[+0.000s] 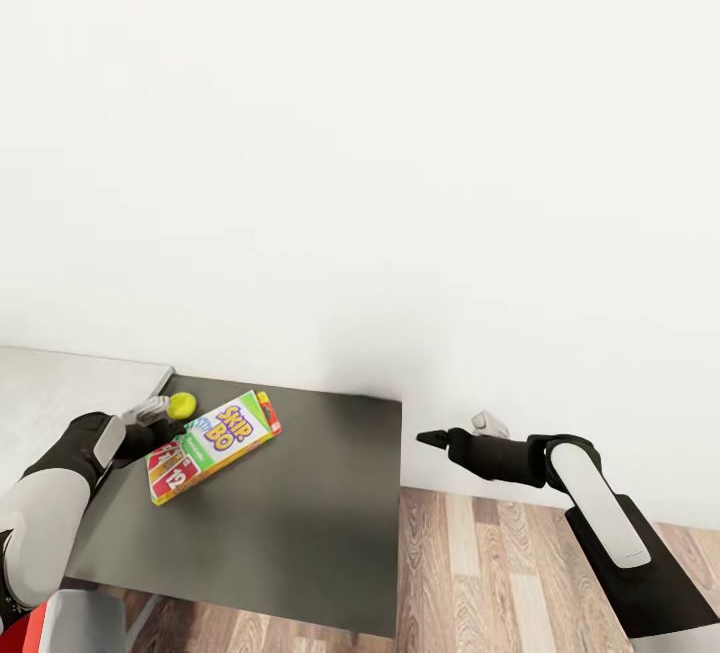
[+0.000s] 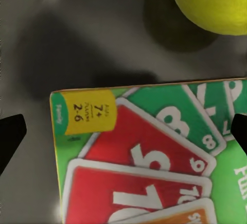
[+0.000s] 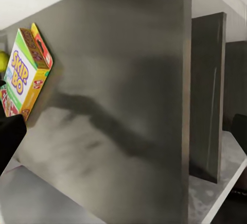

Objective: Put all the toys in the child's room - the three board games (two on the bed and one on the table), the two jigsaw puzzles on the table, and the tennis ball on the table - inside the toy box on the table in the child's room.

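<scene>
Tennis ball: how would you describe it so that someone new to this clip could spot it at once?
Find the dark tabletop against the white wall. At its far left corner a Skip-Bo game box lies flat, with the left gripper over that corner. The tennis ball sits just past the box toward the wall, apart from it: small, round and plain yellow-green, where the box is flat and printed.

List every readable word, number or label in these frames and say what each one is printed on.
"SKIP-BO": front of the board game box, also legible in the right wrist view.
"12": red card printed on that box's lower end.
"7+" and "2-6": yellow panel on the box in the left wrist view; "Family" beside it.
Large "8": green card there.
Other small print: too blurred.
Tennis ball: no text.
</scene>
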